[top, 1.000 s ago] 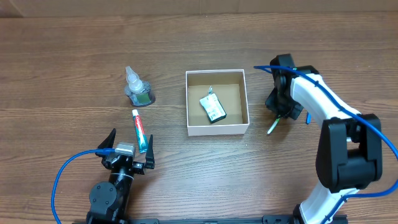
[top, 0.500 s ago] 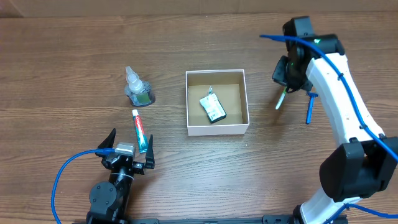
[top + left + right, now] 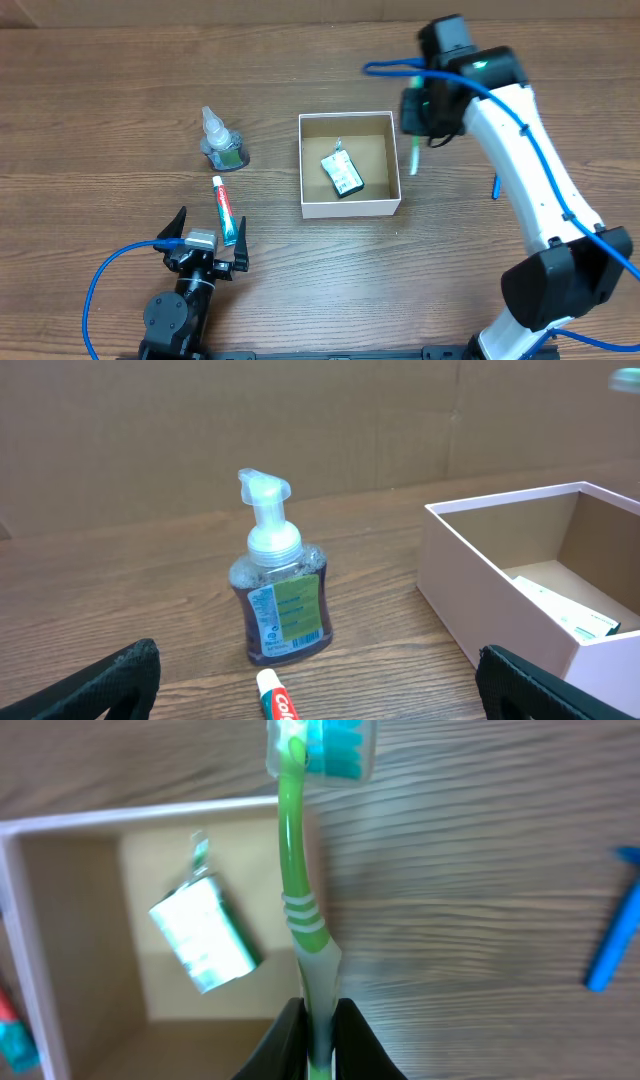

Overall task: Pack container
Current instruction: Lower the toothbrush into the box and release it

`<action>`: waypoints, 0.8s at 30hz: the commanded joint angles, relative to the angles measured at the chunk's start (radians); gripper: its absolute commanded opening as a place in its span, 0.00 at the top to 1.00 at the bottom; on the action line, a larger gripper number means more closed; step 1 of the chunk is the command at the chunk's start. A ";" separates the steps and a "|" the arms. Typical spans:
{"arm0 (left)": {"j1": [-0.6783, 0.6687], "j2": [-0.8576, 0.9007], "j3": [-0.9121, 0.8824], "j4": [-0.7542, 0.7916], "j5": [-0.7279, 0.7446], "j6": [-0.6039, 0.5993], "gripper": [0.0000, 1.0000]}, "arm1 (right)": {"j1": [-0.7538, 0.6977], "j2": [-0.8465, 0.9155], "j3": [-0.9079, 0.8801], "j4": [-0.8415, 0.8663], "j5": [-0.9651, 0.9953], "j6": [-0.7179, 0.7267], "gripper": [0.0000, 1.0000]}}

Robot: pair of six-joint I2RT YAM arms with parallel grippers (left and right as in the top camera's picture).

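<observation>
White right arm (image 3: 520, 150) with black joints, black left gripper (image 3: 210, 240), blue cables (image 3: 100, 285)

White packet (image 3: 343, 174) blocks the middle of the container (image 3: 349, 208); bare brown floor rings it, widest toward the frame's top.

It looks like a robotics test bench, not a home: a left arm (image 3: 180, 305) and a right arm (image 3: 525, 165) are mounted on a wood-grain table (image 3: 330, 290), trailing blue cables (image 3: 100, 268). Behind the container (image 3: 349, 208) stands a plain cardboard screen (image 3: 300, 420). Left of the container, a soap bottle (image 3: 222, 145) and a toothpaste tube (image 3: 225, 210) are set out singly.
</observation>
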 commanded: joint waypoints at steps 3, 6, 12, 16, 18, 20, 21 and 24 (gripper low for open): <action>0.005 -0.010 -0.003 0.003 0.008 0.011 0.00 | 0.103 -0.032 0.026 0.006 0.001 -0.025 0.90; 0.005 -0.010 -0.003 0.003 0.008 0.011 0.00 | 0.126 -0.032 0.012 0.013 0.008 -0.021 0.90; 0.005 -0.010 -0.003 0.003 0.008 0.011 0.00 | 0.130 -0.032 -0.092 0.094 0.006 -0.018 0.87; 0.005 -0.010 -0.003 0.003 0.008 0.011 0.00 | 0.130 -0.031 -0.171 0.154 -0.018 -0.018 0.87; 0.005 -0.010 -0.003 0.003 0.008 0.011 0.00 | 0.130 -0.031 -0.194 0.167 -0.021 -0.018 0.87; 0.005 -0.010 -0.003 0.003 0.008 0.011 0.00 | 0.130 -0.031 -0.217 0.185 -0.028 -0.018 0.87; 0.005 -0.010 -0.003 0.003 0.008 0.011 0.00 | 0.130 -0.031 -0.228 0.194 -0.029 -0.018 0.87; 0.005 -0.010 -0.003 0.003 0.008 0.011 0.00 | 0.130 -0.031 -0.256 0.218 -0.028 -0.018 0.87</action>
